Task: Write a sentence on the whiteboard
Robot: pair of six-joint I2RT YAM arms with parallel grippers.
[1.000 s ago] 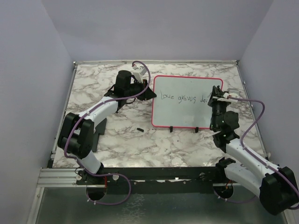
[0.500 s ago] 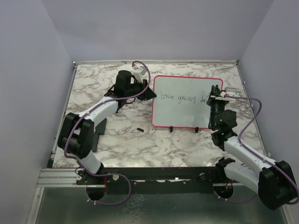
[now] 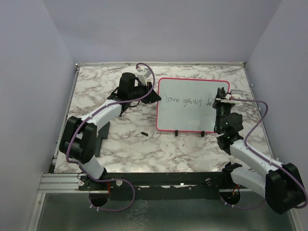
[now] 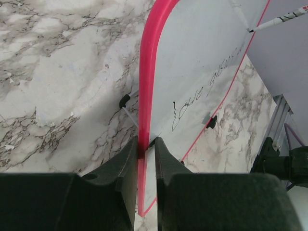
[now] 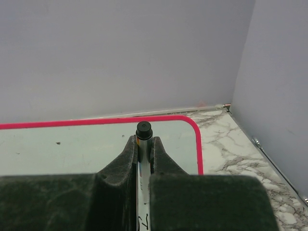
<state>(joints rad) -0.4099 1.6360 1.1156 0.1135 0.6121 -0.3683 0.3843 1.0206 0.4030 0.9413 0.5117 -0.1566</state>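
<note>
Marble-patterned table (image 3: 120, 144), seen from above, with two robot arms reaching in from its near edge. The whiteboard (image 3: 190, 118), white with a thin red-pink frame, lies on the right half of the table. Its two small black clips (image 3: 178, 133) sit on the long edge nearest the arms.

The left gripper (image 4: 143, 147) is clamped on the frame at the board's left short edge, with the red rim pinched between its dark fingers, steadying the board. The right gripper (image 5: 143, 142) is at the board's right end. Its jaws are squeezed tight around a slim marker (image 5: 143, 130), whose dark butt end pokes up between the fingers. In the left wrist view, the marker's tip appears to meet the board surface near the far right edge.

The sentence (image 3: 187, 100) runs in one line of thin dark handwriting across the upper part of the board. It reads "Love grows" followed by the start of a third word, "dai". The right gripper hides whatever comes after that. A small dark object (image 3: 143, 133) lies on the table, left of the board's near corner.

The writing looks nearly done, with the last word in hand. The next move probably calls for finishing its final letters with light, even tip pressure. Little white space is left before the red frame, so the strokes must stay compact while the left gripper holds the board steady.
</note>
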